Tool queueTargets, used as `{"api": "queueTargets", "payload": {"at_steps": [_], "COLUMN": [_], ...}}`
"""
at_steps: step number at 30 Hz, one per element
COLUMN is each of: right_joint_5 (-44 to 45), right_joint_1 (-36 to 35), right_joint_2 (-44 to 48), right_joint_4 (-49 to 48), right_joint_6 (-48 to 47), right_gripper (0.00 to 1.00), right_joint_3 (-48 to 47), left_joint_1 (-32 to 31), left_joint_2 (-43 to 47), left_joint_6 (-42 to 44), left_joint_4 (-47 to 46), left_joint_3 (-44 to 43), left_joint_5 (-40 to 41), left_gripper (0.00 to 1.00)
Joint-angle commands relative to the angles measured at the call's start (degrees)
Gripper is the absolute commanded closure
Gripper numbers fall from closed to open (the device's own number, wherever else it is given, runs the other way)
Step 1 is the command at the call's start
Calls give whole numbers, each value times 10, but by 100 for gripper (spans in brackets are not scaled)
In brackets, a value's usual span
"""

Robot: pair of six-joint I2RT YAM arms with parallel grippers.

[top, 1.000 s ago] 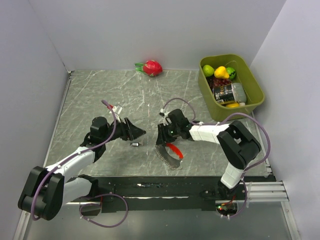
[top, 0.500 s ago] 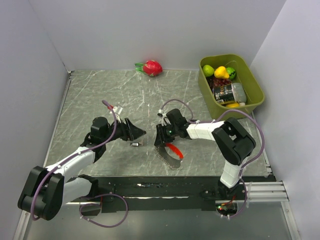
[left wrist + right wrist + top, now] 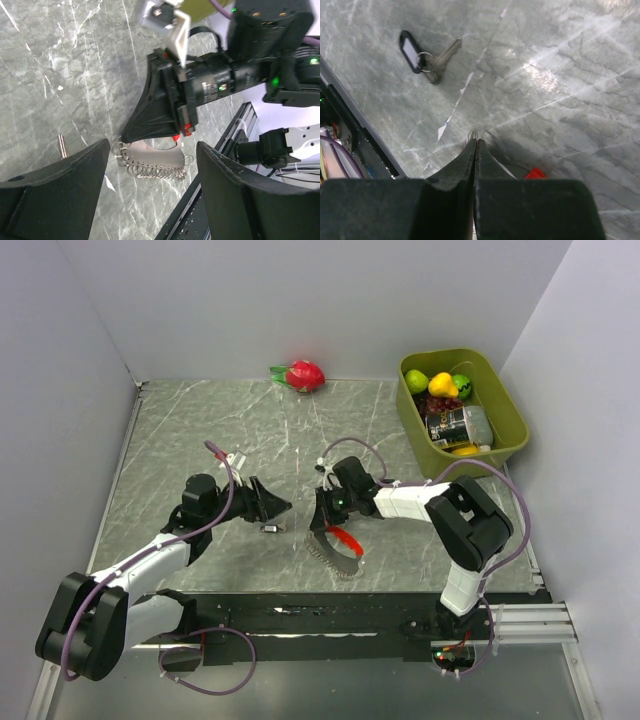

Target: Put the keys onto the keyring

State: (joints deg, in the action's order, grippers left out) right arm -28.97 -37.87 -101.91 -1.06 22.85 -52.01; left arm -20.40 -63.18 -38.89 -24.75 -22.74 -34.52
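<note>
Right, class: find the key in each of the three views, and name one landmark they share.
Top external: the key, just left of centre.
Left wrist: a metal sliver at far left, likely it.
Right wrist: upper left, with a black tag.
Shared landmark: the keyring.

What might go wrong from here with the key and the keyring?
The right gripper is shut only at its very tips by the keyring; any hold looks thin, so the ring may slip.
The left gripper is open well above the table, where the key lies flat; closing at this height would not touch the key.
</note>
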Motion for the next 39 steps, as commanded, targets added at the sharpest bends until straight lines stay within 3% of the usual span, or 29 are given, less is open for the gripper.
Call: {"api": "queueTargets", "payload": {"at_steps": [1, 7, 15, 22, 28, 39], "right_joint_5": [1, -4, -118, -151, -185, -298], "right_joint_1": [5, 4, 4, 4, 21, 100], "right_joint_2": [65, 129, 208, 279, 326, 323], "right_joint_4": [-36, -55, -124, -164, -230, -487], "right_joint_6": [-18, -43, -102, -108, -63, 125], "right_gripper": [100, 100, 100, 100, 100, 100], "right_joint_3": [10, 36, 81, 111, 146, 209], "left_joint_1": [-3, -3, -4, -5, -7, -41], "left_joint_2": [16, 22, 50, 75, 82, 74], "left_joint_6": [17, 18, 47, 44, 33, 19], "left_joint_4": [-2, -8, 19, -3, -42, -69], "left_joint_3": [-17, -18, -37, -32, -41, -81], "left_joint_5": [9, 5, 2, -24, -91, -150], "left_gripper": [24, 24, 24, 26, 32, 42]}}
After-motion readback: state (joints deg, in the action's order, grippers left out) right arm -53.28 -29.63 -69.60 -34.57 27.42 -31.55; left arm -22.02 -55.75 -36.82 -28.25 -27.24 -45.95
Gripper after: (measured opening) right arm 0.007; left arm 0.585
